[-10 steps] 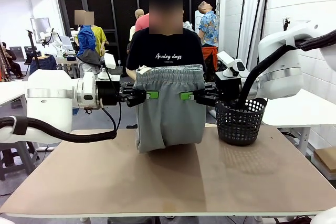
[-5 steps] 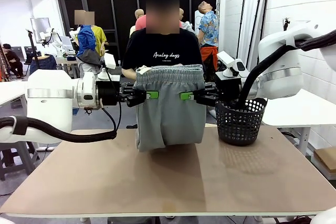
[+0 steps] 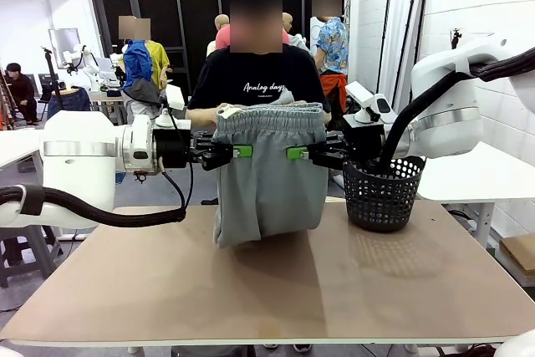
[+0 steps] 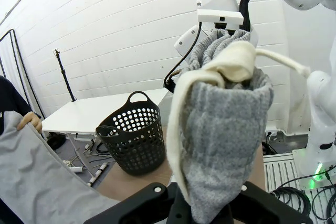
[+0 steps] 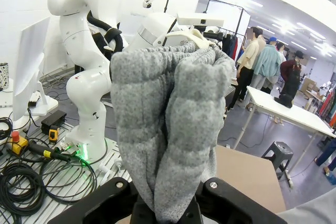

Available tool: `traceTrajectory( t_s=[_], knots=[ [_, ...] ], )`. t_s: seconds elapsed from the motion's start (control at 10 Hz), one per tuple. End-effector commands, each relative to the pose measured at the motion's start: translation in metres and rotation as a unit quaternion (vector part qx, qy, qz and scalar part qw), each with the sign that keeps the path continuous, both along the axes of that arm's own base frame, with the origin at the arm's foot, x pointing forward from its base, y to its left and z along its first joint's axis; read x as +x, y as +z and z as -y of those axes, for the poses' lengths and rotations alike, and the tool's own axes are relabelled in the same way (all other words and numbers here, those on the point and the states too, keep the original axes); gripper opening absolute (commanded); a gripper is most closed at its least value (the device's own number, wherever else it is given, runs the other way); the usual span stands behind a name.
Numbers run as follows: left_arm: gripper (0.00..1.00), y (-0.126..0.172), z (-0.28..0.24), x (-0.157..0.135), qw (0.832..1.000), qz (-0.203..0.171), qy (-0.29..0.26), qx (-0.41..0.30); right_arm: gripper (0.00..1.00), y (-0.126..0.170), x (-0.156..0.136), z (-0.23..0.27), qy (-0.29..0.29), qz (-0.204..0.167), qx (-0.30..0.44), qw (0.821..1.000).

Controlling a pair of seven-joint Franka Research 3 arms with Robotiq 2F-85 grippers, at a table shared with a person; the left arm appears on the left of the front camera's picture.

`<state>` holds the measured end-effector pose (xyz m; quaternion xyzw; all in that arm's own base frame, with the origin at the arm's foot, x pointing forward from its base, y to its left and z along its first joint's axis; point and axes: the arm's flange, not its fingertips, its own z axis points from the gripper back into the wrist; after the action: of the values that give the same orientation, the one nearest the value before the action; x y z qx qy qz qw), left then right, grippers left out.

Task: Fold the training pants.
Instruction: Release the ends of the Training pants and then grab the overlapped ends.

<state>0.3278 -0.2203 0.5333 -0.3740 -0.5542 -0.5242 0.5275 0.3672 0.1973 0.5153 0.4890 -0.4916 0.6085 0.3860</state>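
Level, inward-pointing jaws pinch the hanging training pants [image 3: 269, 177].

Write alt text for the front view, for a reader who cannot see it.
Two white robot arms hold grey training pants up by the waistband, left hand on one side, right hand on the other, over a tan table. A person in a black T-shirt stands behind; a black basket sits on the table's right.

white brick wall [image 4: 105, 35], white side table [image 3: 493, 177], grey floor [image 5: 262, 129], black stool [image 5: 276, 153], bright ceiling lights [image 5: 286, 24].
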Motion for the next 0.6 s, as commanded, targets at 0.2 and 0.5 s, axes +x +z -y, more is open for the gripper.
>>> traceTrajectory(
  t_s=[0.2, 0.5],
  knots=[
    [0.0, 0.0008, 0.0012, -0.0007, 1.0, -0.005, 0.004, -0.008, 0.0, 0.0014, -0.0013, 0.0, 0.005, 0.0, 0.006, 1.0],
    [0.0, 0.0008, 0.0012, -0.0007, 1.0, -0.005, 0.004, -0.008, 0.0, 0.0014, -0.0013, 0.0, 0.005, 0.0, 0.006, 1.0]
  ],
)
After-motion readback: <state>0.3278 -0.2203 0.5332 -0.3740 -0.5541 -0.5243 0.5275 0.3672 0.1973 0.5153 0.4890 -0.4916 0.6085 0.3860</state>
